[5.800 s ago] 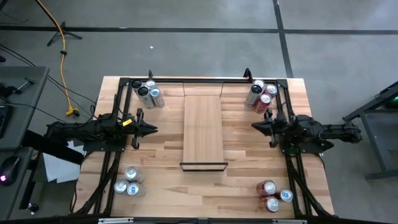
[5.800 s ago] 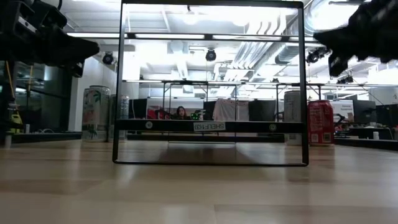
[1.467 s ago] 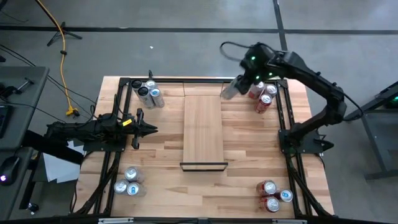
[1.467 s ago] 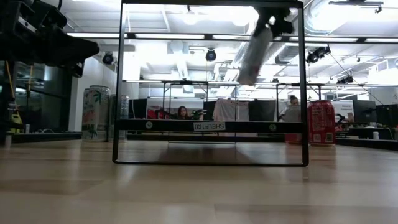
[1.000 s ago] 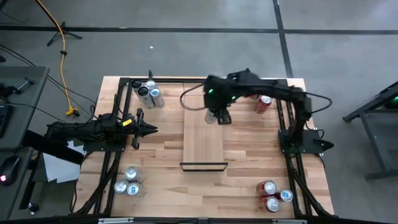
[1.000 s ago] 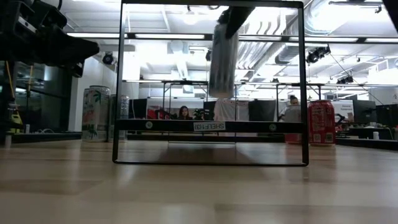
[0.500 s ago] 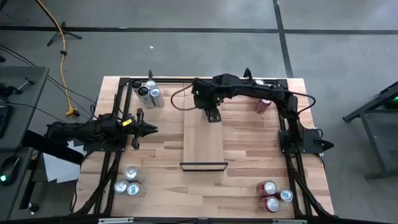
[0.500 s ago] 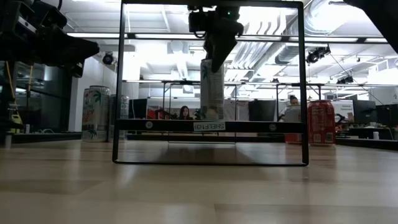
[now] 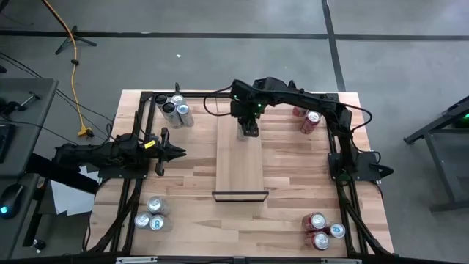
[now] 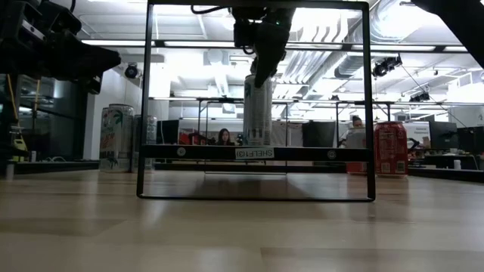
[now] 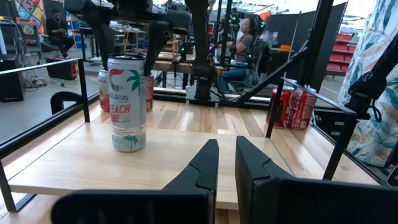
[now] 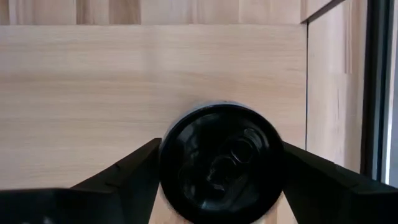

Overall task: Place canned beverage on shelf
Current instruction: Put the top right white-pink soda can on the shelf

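1. The right gripper (image 9: 248,123) hangs over the far end of the shelf (image 9: 239,165), its fingers (image 12: 124,171) clamped on either side of the can (image 10: 257,109).
2. That can stands upright on the shelf, near the middle of its far end.
3. The left gripper (image 9: 178,152), fingers (image 11: 202,167) nearly together and holding nothing, waits left of the shelf, well apart from it.

Spare cans (image 9: 174,109) at tabletop (image 9: 183,191) corners
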You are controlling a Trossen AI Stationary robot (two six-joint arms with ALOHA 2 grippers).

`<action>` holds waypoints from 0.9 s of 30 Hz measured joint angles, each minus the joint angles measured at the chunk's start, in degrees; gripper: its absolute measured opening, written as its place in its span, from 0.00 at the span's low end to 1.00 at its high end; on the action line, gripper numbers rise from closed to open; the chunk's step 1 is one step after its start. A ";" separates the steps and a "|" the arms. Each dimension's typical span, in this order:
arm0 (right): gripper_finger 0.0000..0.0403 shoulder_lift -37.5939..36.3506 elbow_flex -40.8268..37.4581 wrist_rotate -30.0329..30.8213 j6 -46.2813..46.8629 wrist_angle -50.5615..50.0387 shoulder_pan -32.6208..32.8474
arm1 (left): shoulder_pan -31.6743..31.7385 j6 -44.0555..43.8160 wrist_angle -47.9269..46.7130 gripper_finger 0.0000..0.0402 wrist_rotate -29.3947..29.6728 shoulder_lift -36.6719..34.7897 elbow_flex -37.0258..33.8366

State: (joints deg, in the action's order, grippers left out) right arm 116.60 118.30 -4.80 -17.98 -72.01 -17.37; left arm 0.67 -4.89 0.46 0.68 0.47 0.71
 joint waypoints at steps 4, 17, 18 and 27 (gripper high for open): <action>0.72 0.00 0.00 -0.06 -0.02 0.22 0.04 | 0.00 0.00 0.00 0.01 0.01 0.00 0.01; 0.73 0.00 0.00 3.26 -1.21 -0.21 -0.15 | 0.00 0.00 0.01 0.01 0.00 0.00 0.00; 0.73 0.00 0.00 3.26 -1.59 -0.50 -0.28 | 0.00 0.00 -0.01 0.01 0.01 0.00 0.00; 0.73 0.00 3.16 3.25 -3.87 -2.17 -0.53 | 0.00 0.00 0.01 0.01 0.01 0.00 0.00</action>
State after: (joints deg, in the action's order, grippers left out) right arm 116.60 121.46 -1.56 -21.85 -74.18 -17.90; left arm 0.67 -4.89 0.47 0.69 0.47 0.71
